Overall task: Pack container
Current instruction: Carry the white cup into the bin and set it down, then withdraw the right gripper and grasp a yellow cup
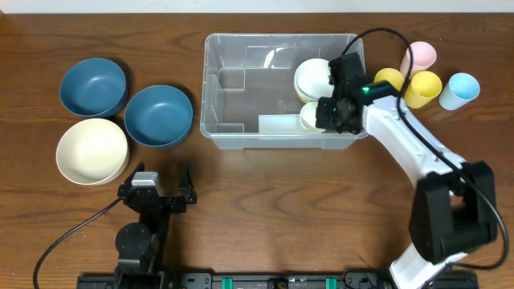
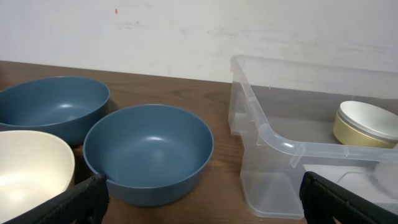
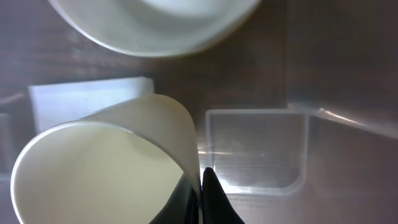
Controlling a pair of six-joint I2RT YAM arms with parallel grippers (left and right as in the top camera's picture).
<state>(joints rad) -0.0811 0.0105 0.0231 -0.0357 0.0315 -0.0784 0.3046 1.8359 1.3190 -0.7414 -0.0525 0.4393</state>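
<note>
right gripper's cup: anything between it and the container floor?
Nothing clearly does. The right gripper holds the cream cup by its rim, inside the container walls. A cream bowl sits beside it. A white flat piece lies at its edge, possibly reaching under the cup.

The left half of the container (image 1: 210,96) lies open from above (bare floor, only low ledges), while its right end is blocked by a cream bowl (image 1: 312,76), a cream cup (image 1: 307,117) and the right gripper (image 1: 323,112) pinching it.
</note>
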